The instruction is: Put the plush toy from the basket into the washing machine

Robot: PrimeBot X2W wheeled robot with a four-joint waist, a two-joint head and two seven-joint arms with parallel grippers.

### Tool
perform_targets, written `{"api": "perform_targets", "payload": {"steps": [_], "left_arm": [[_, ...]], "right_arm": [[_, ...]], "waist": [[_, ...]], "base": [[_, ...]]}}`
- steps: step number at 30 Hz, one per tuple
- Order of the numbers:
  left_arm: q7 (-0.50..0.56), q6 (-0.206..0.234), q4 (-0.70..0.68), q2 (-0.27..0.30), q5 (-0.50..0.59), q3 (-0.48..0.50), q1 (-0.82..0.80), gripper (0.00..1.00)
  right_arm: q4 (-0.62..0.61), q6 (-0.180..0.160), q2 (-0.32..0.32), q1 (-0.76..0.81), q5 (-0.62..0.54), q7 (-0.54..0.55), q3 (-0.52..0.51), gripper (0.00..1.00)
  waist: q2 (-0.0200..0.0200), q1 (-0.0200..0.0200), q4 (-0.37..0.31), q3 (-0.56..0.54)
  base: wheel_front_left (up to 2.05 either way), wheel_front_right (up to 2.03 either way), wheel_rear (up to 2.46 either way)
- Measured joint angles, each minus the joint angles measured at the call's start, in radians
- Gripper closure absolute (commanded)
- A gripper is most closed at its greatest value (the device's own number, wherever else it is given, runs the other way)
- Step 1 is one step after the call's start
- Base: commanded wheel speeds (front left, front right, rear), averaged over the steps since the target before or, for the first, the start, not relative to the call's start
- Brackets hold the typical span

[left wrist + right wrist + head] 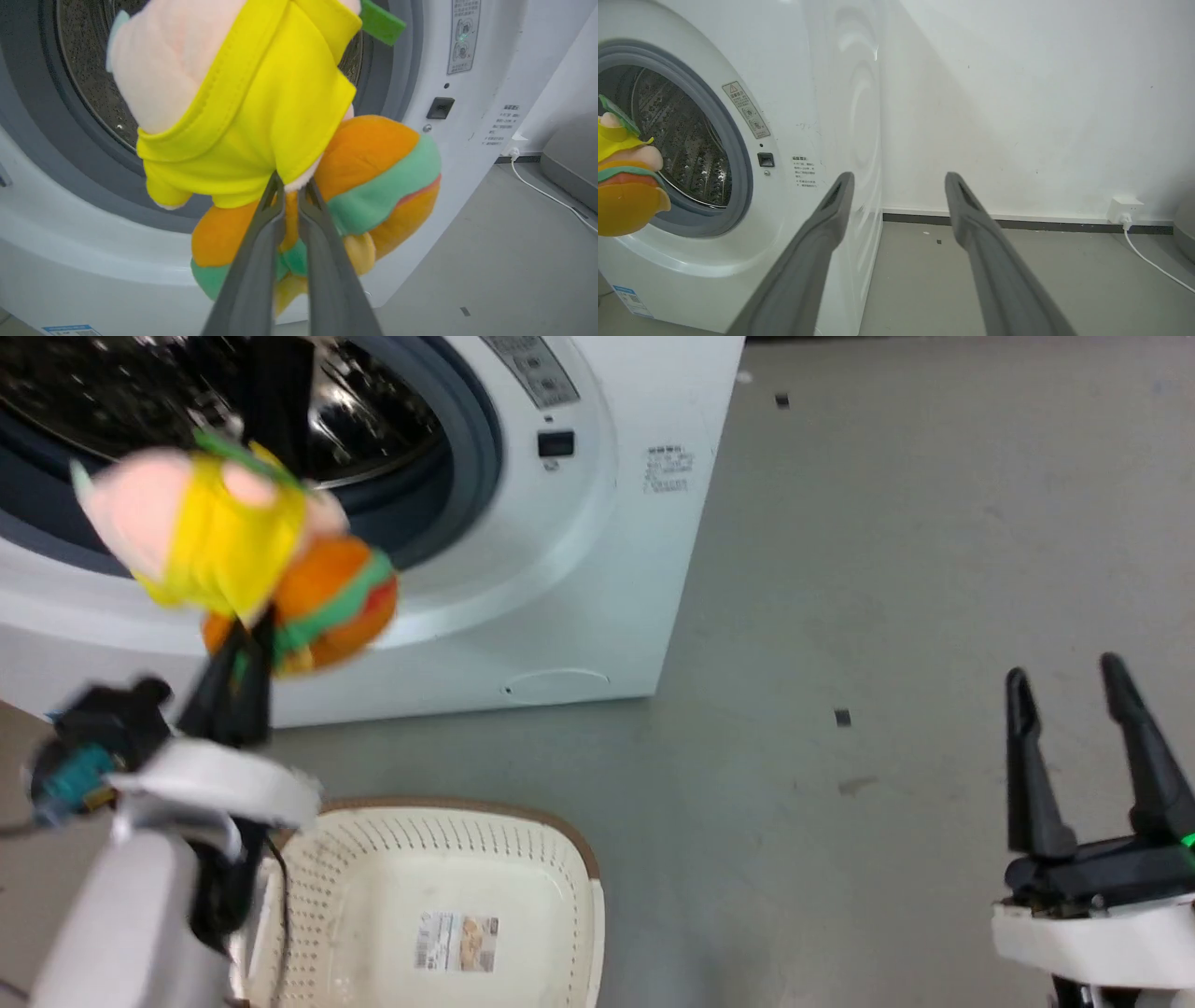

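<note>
Toy: the toy (233,551) hangs in the air, just in front of the low rim of the washer's (579,523) round hole.
Left gripper: the left gripper (290,186) pinches the toy tight from below.
Right gripper: the right gripper (1064,670) is spread wide, holds nothing, and is far off to the right.
Way to go: the drum (88,93) lies just past the toy; the left arm is nearer.
Toy's long side: pink end up-left, burger down-right.
Basket: the basket (588,887) sits on the floor below.
Writing: the washer stickers (747,112) and the basket sticker (456,941) are too small to read.
</note>
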Motion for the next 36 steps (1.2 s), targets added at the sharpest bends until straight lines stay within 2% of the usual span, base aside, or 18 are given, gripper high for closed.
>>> {"api": "perform_targets", "payload": {"steps": [7, 12, 17, 29, 36], "left_arm": [[0.089, -0.007, 0.002, 0.097, -0.010, 0.050, -0.249, 1.00], [0.156, -0.023, 0.099, 0.172, -0.026, 0.074, -0.443, 1.00], [0.213, -0.036, 0.196, 0.240, -0.004, 0.052, -0.637, 1.00], [0.332, -0.059, 0.465, 0.271, 0.046, -0.051, -0.985, 1.00], [0.360, -0.059, 0.609, 0.272, 0.069, -0.097, -1.059, 1.00]], "right_arm": [[-0.034, 0.000, 0.000, -0.066, 0.023, 0.000, -0.001, 0.00], [-0.057, 0.000, 0.000, -0.130, 0.042, 0.000, -0.008, 0.00], [-0.071, 0.000, 0.000, -0.173, 0.063, 0.000, -0.017, 0.00], [-0.081, 0.000, 0.000, -0.213, 0.088, 0.000, 0.004, 0.00], [-0.082, 0.000, 0.000, -0.223, 0.088, 0.000, 0.005, 0.00]], "waist": [[0.0000, 0.0002, -0.039, 0.146], [0.0000, 0.0003, -0.073, 0.249], [0.0000, 0.0003, -0.106, 0.344], [0.0000, 0.0003, -0.153, 0.506], [0.0000, 0.0003, -0.160, 0.539]], "base": [[0.00, 0.00, 0.00], [0.00, 0.00, 0.00], [0.00, 0.00, 0.00], [0.00, 0.00, 0.00], [0.00, 0.00, 0.00]]}}
